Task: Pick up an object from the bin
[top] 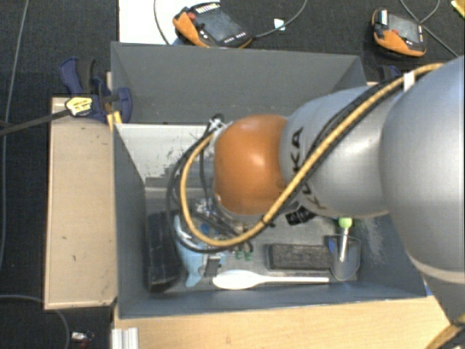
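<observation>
One seven-joint arm reaches into the grey metal bin from the right. Its orange wrist cover hangs above the left half of the bin floor, and a yellow-and-black cable loops round that cover on its left and lower sides. The gripper is low in the bin and lies largely under the cover and the cable loop, so whether it is open, closed or gripping something cannot be told.

Directly beneath the gripper, in the near-left part of the floor, lies a pale blue object whose shape is partly hidden. A black oblong block lies just to its left, along the bin's left wall. A white plastic spoon lies along the near wall with its bowl towards the pale blue object and its handle pointing right. Just behind the spoon lies a dark grey flat rectangular block. At the spoon's handle end lies a small trowel with a grey blade and a green handle. A small green piece lies between the gripper and the dark grey block. No object is seen lifted off the floor.
</observation>
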Tool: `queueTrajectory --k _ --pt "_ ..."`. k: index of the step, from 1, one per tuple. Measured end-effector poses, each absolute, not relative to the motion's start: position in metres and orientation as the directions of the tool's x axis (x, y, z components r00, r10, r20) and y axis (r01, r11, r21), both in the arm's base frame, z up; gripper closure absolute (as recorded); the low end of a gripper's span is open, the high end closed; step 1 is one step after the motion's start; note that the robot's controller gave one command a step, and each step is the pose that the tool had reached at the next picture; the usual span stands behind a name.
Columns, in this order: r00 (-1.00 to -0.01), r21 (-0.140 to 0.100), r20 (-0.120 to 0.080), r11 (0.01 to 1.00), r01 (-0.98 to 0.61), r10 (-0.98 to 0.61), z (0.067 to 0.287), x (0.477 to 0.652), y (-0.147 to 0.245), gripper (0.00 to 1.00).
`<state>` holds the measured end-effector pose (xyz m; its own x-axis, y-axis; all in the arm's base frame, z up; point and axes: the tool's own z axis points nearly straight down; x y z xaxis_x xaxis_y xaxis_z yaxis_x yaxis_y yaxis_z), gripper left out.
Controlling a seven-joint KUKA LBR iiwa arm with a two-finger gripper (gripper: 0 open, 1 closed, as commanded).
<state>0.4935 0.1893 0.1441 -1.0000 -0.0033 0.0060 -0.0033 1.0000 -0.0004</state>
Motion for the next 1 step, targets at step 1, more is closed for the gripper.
queueTrajectory --k 1 --pt "-1.000 0.001 -0.002 1.000 0.003 0.003 0.1484 0.4957 0.1883 0.00"
